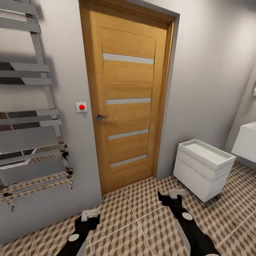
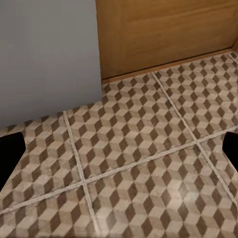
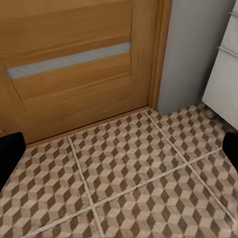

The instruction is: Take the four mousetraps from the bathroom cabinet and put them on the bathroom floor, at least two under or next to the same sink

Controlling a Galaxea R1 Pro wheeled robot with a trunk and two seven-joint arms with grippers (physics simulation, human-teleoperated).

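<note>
Both grippers hang low over the bathroom floor (image 1: 142, 213), the left gripper (image 1: 90, 214) and right gripper (image 1: 176, 193) each with fingers spread apart and nothing between them. Cube-patterned tile lies beneath and ahead of both finger pairs, running up to a closed wooden door (image 1: 128, 103). Beyond the right fingers, to their outer side, stands a small white drawer unit (image 1: 202, 167), and farther that way the sink (image 1: 247, 142) edge shows.

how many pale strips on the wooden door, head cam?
4, stacked down the door: top strip, second above the handle, third, lowest near the bathroom floor. Whole door face visible, so none hidden.
</note>
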